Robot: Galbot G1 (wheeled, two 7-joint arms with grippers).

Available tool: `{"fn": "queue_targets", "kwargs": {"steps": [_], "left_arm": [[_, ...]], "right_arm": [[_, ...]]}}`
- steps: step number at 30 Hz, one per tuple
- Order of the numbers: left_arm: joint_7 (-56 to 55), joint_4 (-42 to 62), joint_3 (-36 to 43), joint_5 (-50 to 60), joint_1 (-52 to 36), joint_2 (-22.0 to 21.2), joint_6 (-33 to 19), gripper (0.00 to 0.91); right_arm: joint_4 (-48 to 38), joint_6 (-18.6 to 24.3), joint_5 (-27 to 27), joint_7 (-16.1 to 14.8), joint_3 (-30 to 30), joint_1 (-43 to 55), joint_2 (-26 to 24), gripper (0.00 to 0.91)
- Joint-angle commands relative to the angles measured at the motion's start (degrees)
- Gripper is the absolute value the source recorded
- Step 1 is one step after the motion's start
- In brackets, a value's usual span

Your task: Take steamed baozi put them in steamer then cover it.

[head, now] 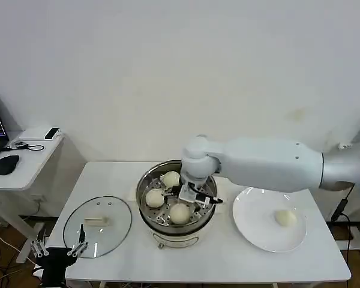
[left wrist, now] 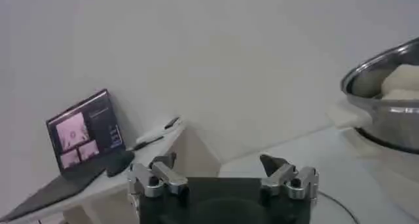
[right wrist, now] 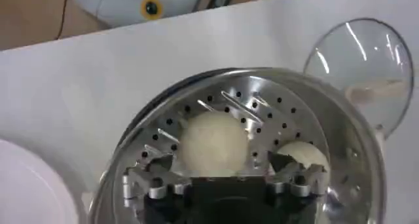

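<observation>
Right arm reaches across table point(head: 228, 258), right gripper point(head: 195, 193) down inside steamer point(head: 174, 201), fingers spread around 1 baozi point(right wrist: 213, 142), not clamped. 3 baozi in steamer; 4th on plate point(head: 252, 231), right of steamer. Cover point(head: 99, 225) flat, left of steamer. Left gripper point(left wrist: 222, 176) raised beside cover, fingers apart, holding nothing. Left wrist view adds laptop point(left wrist: 82, 137).

No legible text, label or number — not even on the laptop screen point(left wrist: 85, 139).
</observation>
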Motion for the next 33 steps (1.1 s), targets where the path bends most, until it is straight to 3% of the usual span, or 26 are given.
{"fn": "queue_targets", "kwargs": {"steps": [1, 8, 14, 20, 25, 26, 28, 29, 30, 32, 33], "left_arm": [[0.0, 0.1, 0.0, 0.1, -0.1, 0.3, 0.0, 0.907], [0.2, -0.2, 0.4, -0.2, -0.3, 1.5, 0.1, 0.907], [0.3, 0.0, 1.4, 0.3, -1.3, 2.2, 0.0, 0.907], [0.4, 0.5, 2.5, 0.2, -2.1, 2.9, 0.1, 0.907], [0.6, 0.9, 3.1, 0.2, -2.8, 3.4, 0.2, 0.907], [0.6, 1.0, 3.2, 0.2, -3.0, 3.5, 0.2, 0.907], [0.7, 1.1, 3.4, 0.2, -3.0, 3.6, 0.2, 0.907], [0.7, 1.1, 3.4, 0.2, -3.1, 3.7, 0.3, 0.907], [0.8, 1.1, 3.4, 0.3, -3.0, 3.7, 0.3, 0.907], [0.8, 1.5, 3.5, 0.2, -3.1, 3.9, 0.3, 0.907], [0.8, 1.7, 3.5, 0.3, -3.2, 3.8, 0.3, 0.907]], "right_arm": [[-0.4, -1.3, 1.4, 0.6, 3.4, 2.5, -5.2, 0.907], [0.0, -5.9, 4.0, 0.0, 6.1, 5.5, -13.2, 0.907], [2.2, -11.1, 4.7, -0.6, 1.7, 8.2, -25.3, 0.907], [3.8, -14.5, 2.4, 1.8, 2.9, 1.0, -37.6, 0.907], [4.7, -16.5, 0.1, 4.1, 17.5, -18.1, -46.1, 0.907], [4.5, -16.3, -1.4, 4.6, 24.6, -27.4, -48.4, 0.907], [4.1, -16.4, -2.6, 5.0, 31.7, -36.1, -49.9, 0.907], [3.8, -16.4, -3.6, 5.4, 41.9, -45.8, -50.8, 0.907], [3.5, -16.4, -4.2, 5.6, 43.8, -48.2, -50.9, 0.907], [2.9, -16.7, -5.7, 5.8, 55.2, -61.6, -51.2, 0.907], [2.6, -16.8, -6.1, 6.1, 57.4, -63.5, -51.1, 0.907]]}}
